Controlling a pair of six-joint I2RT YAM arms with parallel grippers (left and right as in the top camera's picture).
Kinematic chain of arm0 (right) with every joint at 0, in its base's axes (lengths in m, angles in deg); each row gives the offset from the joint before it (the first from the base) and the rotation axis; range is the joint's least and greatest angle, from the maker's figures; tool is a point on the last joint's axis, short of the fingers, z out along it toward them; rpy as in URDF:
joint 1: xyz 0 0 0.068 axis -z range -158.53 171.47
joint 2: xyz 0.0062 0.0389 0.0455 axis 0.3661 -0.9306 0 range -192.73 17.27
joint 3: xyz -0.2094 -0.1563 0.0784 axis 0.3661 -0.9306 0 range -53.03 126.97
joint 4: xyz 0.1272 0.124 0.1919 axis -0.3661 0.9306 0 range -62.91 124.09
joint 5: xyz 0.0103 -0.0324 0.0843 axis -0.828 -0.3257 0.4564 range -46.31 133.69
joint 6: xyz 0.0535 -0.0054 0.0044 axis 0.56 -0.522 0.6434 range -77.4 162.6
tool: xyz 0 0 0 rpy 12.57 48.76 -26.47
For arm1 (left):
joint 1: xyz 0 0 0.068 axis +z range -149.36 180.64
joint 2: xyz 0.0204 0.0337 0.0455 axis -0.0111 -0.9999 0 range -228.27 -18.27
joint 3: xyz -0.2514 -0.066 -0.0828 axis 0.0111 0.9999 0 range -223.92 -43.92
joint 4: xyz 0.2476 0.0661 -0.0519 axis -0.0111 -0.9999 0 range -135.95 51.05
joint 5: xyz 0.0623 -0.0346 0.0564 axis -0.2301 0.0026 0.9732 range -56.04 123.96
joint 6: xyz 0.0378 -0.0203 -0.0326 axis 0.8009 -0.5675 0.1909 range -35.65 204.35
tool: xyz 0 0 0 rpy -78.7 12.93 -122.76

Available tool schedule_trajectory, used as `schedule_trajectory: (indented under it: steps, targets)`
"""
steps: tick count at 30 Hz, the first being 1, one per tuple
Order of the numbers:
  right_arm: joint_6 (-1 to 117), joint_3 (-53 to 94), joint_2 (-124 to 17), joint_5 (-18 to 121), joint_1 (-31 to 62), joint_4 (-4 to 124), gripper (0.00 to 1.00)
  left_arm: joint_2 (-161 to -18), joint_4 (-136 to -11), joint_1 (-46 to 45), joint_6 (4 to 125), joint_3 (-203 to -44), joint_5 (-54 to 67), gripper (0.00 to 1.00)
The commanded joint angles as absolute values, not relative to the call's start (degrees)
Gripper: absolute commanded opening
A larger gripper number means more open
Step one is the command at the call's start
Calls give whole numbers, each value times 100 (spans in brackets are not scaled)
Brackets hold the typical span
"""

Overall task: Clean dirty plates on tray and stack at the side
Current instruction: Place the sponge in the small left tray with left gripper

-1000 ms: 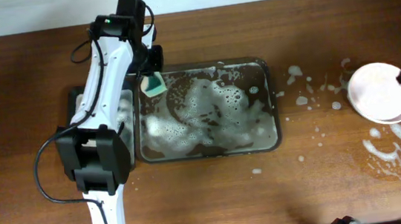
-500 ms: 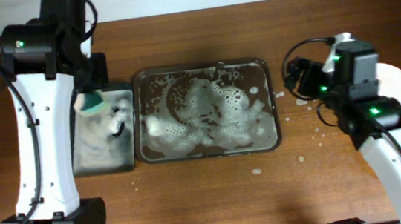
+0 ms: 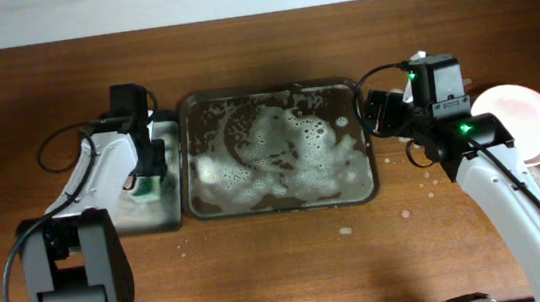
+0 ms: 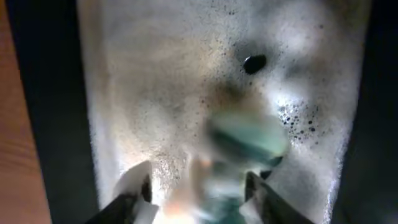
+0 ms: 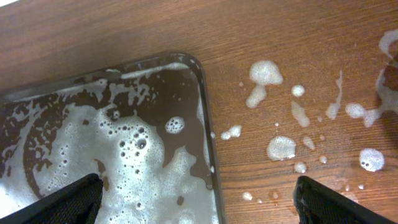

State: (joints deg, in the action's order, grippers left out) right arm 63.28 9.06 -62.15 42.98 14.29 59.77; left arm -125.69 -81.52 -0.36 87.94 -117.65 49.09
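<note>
- Brown wood-grain tabletop (image 3: 283, 270) runs the width of the room's view. The large dark grey rectangular metal tray (image 3: 374, 150) sits in the middle, awash with foam, and no plate shows on it.
- Since a second ago the left gripper (image 4: 196, 200) has carried the green-and-white sponge (image 3: 143, 189) away from the large tray's far left corner. It has dropped low into the smaller dark tray (image 3: 122, 222) just left of the large one, so the scrubbing looks finished.
- Its fingers stand apart with the blurred sponge between or just beyond them. I cannot tell whether they grip it.
- The right gripper (image 5: 208, 202) was at the round pale plates (image 3: 536, 118) a second ago and has swung in to the large tray's right rim.
- Its fingers (image 5: 74, 198) are spread wide with nothing between them.
- The plates sit stacked well right of the large tray, past the foam-spattered patch of wood (image 5: 280, 146), apart from both grippers. I cannot count the stack from here.
- By my reckoning the job is all but done.
</note>
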Motion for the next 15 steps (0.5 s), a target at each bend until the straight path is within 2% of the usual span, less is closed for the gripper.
schedule_trajectory:
  steps: [1,5,7,8,12,15]
  targets:
    - [6267,914,-6195,4193,1399,5990,98,-12501,-7962,-31,8829,-11728,4538,79]
    - [6243,914,-6195,4217,1399,5993,98,-12254,-8364,-31,8829,-12434,3821,87]
    - [5985,978,-6134,4341,1399,6025,98,-11915,-8777,-34,8827,-13164,3436,87]
    - [5826,1104,-6066,4317,1399,6152,98,-11743,-8884,-36,8827,-13444,3344,99]
    - [5061,2414,-5782,4278,1403,7437,98,-11194,-8897,-36,8831,-13689,3349,99]
    - [5034,3550,-5618,4285,1403,8419,98,-11201,-8897,-36,8831,-13687,3349,99]
